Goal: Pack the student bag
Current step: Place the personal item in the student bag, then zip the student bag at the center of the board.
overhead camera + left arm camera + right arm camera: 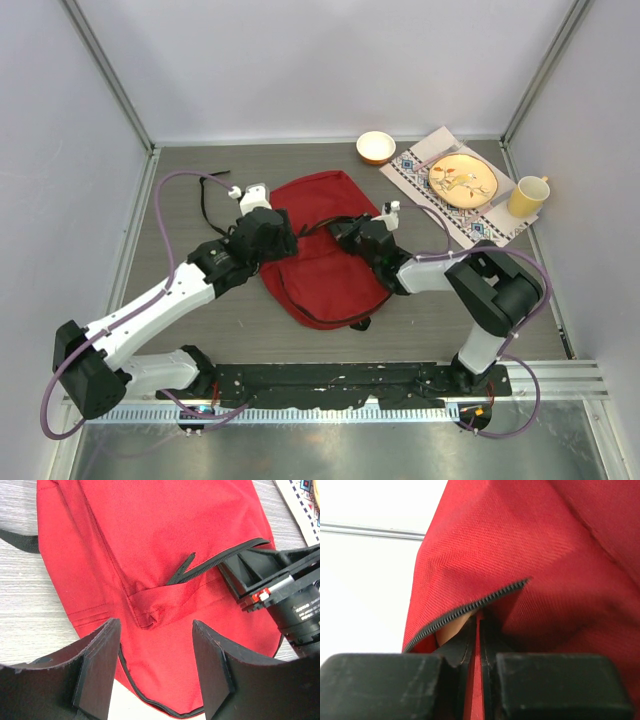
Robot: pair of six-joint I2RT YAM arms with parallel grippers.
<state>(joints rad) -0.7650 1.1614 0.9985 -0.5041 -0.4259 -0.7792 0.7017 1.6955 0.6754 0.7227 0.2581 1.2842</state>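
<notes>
Right wrist: right pincer (477,642) reaches shut under bag's zipper (470,607) edge; left pincer (155,632) gapes empty above bag.

a bowl (375,147), a plate (462,180) on a placemat (410,168), a yellow cup (527,196).

Robot lab test cell, not a lived-in room. White panel walls (330,60) and aluminium frame posts (110,70) boxing in grey wood-look table (300,160) on three sides. Left arm (160,300) and right arm (490,290) bolted to black rail (330,380) at table's near edge. Staged bowl (375,147), plate (462,180), mug (527,195) at table's far right corner.
</notes>
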